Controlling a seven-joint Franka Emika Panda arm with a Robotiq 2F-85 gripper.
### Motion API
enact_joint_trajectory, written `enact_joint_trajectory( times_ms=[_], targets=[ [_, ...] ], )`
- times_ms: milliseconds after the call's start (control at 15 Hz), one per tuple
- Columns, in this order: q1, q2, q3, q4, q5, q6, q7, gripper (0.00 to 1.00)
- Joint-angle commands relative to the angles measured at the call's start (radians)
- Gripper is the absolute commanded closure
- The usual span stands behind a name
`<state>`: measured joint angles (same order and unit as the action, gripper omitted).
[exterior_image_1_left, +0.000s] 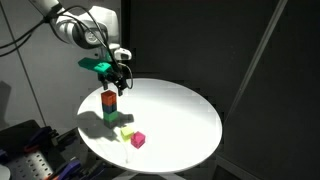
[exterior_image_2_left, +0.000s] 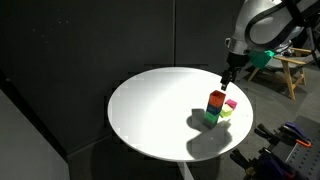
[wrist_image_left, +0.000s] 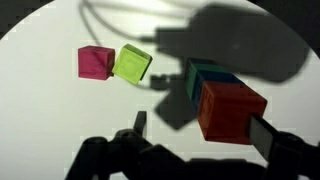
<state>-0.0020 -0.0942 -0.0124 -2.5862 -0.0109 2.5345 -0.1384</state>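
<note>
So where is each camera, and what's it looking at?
Exterior view: above the table edge, looking down across it; the hand hangs upper left.
Exterior view: off another side, facing the stack; the arm enters at upper right.
Wrist view: on the wrist, looking down; fingers at the bottom.
All share the stack, lime block and pink block.

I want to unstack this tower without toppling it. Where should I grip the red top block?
Probably by two opposite side faces of the red block, coming straight down: it tops the stack with sides free, and the open gripper hangs above it.
</note>
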Motion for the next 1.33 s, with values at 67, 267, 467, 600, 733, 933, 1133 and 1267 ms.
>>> enact_joint_trajectory(
  times_ms=[67,267,467,600,733,933,1133,1267],
  targets=[
    [0.005,-0.001,0.011,0.017,-0.012,-0.035,0.031,0.0],
    [0.008,0.001,0.017,0.025,-0.008,-0.052,0.034,0.0],
    [0.011,0.004,0.022,0.038,-0.003,-0.074,0.043,0.0],
    [0.012,0.007,0.026,0.047,-0.001,-0.091,0.053,0.0],
    [0.014,0.009,0.03,0.056,-0.002,-0.108,0.066,0.0],
    [0.019,0.016,0.038,0.067,-0.007,-0.123,0.09,0.0],
    [0.024,0.028,0.047,0.079,-0.013,-0.135,0.118,0.0],
    [0.026,0.039,0.052,0.086,-0.021,-0.133,0.138,0.0]
  ],
)
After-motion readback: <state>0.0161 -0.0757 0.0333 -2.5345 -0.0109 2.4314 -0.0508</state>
